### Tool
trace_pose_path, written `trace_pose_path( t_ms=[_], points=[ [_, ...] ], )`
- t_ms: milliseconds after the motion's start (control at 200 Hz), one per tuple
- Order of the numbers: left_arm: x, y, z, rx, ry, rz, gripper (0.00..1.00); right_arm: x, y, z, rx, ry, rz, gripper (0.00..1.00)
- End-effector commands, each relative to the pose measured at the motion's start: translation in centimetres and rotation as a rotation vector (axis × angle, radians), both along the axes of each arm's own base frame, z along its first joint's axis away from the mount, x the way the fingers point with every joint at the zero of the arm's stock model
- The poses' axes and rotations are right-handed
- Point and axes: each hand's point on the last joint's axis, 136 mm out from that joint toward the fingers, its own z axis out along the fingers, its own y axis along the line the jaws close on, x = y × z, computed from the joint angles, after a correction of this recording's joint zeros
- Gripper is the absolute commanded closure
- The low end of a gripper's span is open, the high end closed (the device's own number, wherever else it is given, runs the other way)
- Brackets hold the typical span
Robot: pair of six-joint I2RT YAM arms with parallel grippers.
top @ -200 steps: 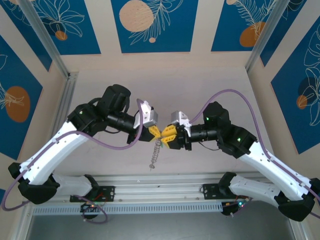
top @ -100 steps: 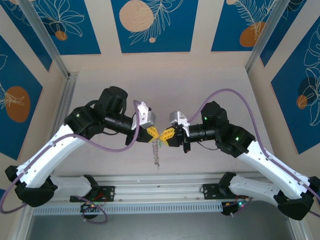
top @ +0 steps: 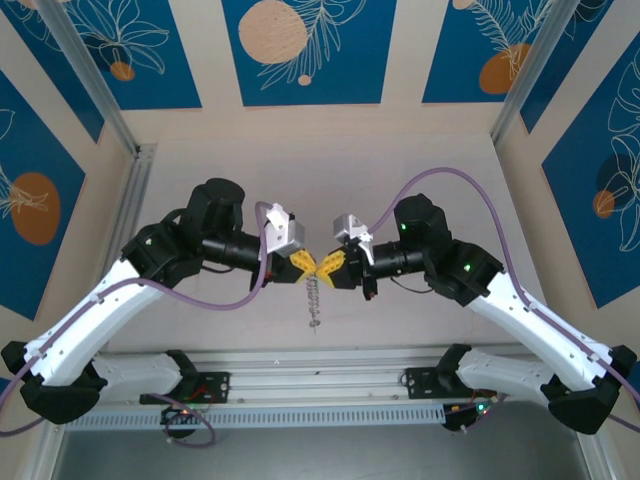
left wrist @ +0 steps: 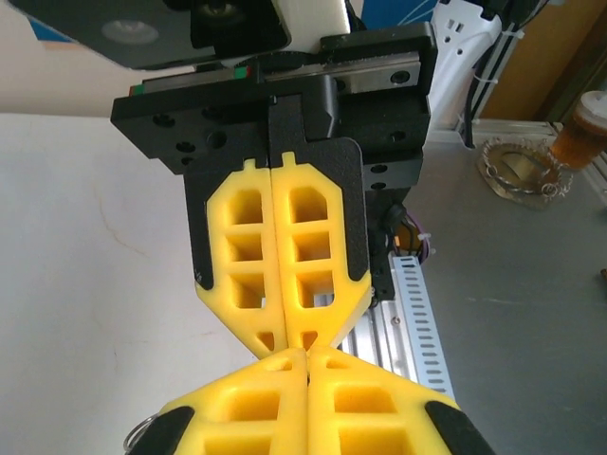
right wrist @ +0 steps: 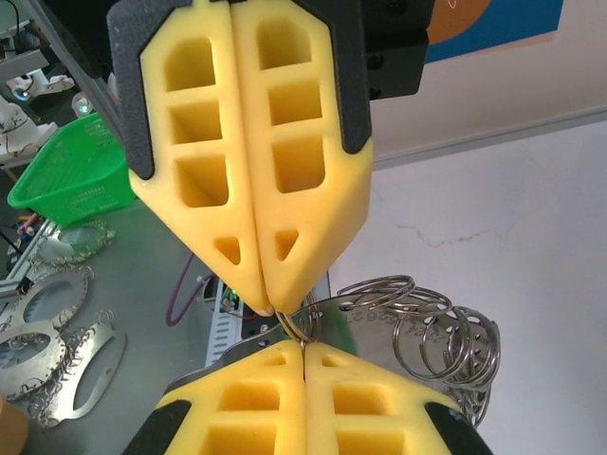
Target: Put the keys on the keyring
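Left gripper (top: 304, 265): yellow fingers pressed together with no gap between them, held over the middle of the table (top: 420, 170), tip pointing right. Keyring (top: 314, 297): a bunch of silvery split rings, pinched at its top where the two tips meet and hanging straight down beneath them. Its lower end hangs clear of the table. In the right wrist view a thin ring wire runs out of the left finger seam and into the right finger seam. Right gripper (top: 331, 270): fingers likewise closed flat on the bunch, tip pointing left, touching the left tip.
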Motion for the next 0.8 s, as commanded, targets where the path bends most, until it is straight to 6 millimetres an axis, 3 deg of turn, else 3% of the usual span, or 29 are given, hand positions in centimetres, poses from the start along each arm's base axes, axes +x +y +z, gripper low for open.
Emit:
trace_pose_path(
  t_ms=[0,430,795],
  points=[
    [-1.4,-0.6,3.8,-0.156,-0.074,-0.086,1.0,1.0,-0.1,-0.1,-0.014,0.056,-0.044,1.0],
    [-1.3,-0.5,4.5,-0.179,-0.089,-0.074,1.0,2.2,-0.8,-0.2,-0.003,0.079,-0.096,1.0],
    [-1.1,-1.0,4.9,-0.242,-0.082,-0.073,1.0,0.6,-0.7,1.0,0.068,0.053,-0.018,0.91]
  ],
)
